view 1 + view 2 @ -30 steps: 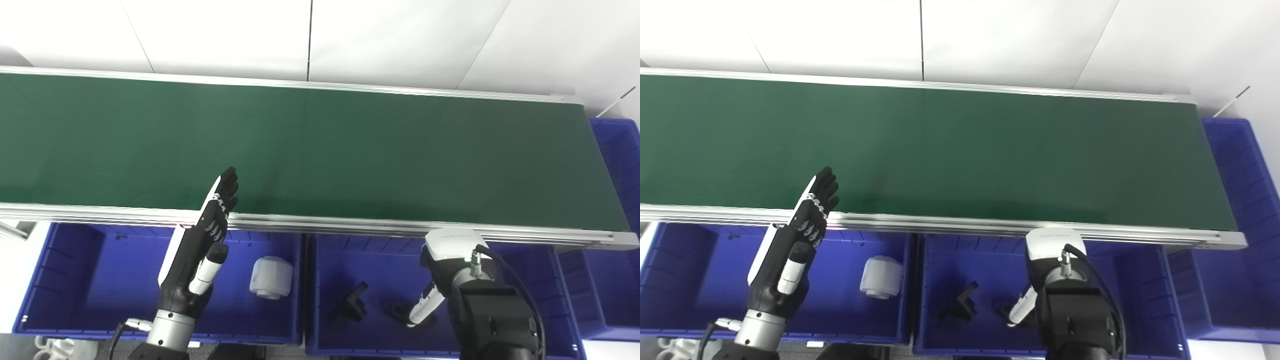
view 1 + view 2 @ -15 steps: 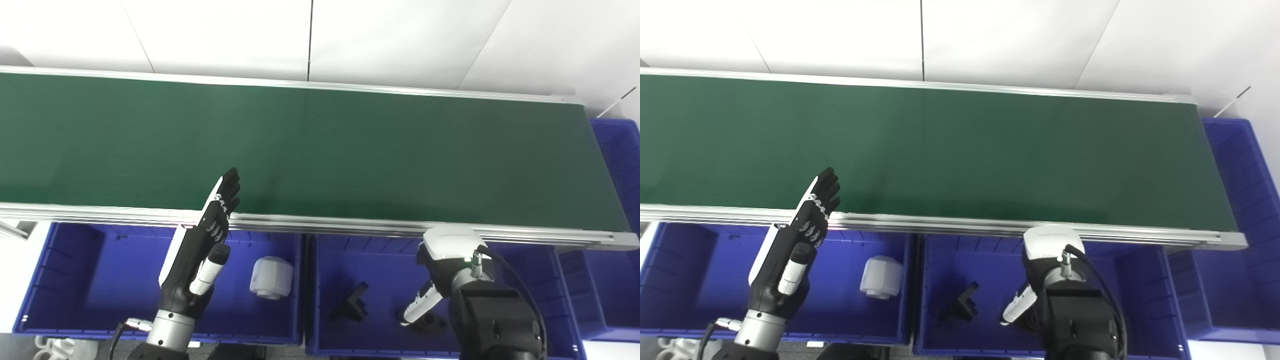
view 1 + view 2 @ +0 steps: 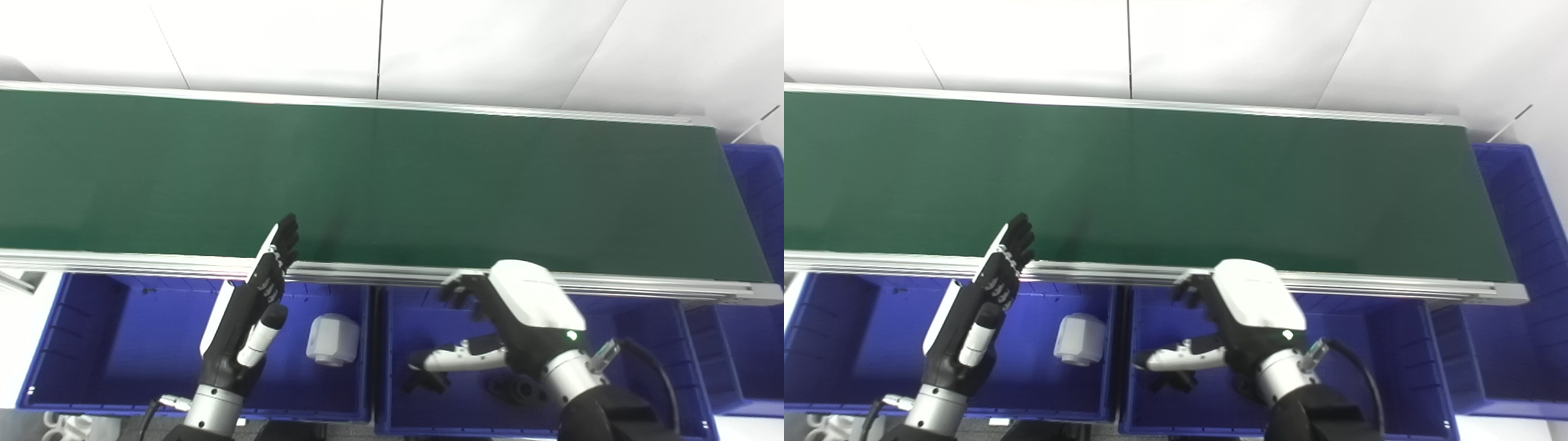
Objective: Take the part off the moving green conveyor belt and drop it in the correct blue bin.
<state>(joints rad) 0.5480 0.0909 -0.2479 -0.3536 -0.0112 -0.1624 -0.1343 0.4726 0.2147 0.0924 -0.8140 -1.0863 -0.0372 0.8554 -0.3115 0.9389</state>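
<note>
Over the middle bin [image 3: 686, 343] we find the right hand [image 3: 508, 309], fingers spread and holding nothing, its white back facing up and its thumb reaching left above the bin floor. Below it lie two dark parts: a black bracket [image 3: 422, 381] of angular shape and a black ring-like part [image 3: 517, 389], both resting on the blue plastic — neither is touched by the hand, as far as we can tell. We judge that a part has been dropped here and the hand is free again.

We see no part on the conveyor belt [image 3: 392, 177]; its matt green surface is bare from end to end between its aluminium side rails. The next pick therefore turns on where a new part enters — we cannot tell from which end.

We note the left hand [image 3: 254, 309] standing edge-up over the left bin [image 3: 92, 343], fingers straight and together, gripping nothing, its fingertips crossing the near rail onto the belt. A white part [image 3: 332, 340], faceted, lies in that bin just right of it.
</note>
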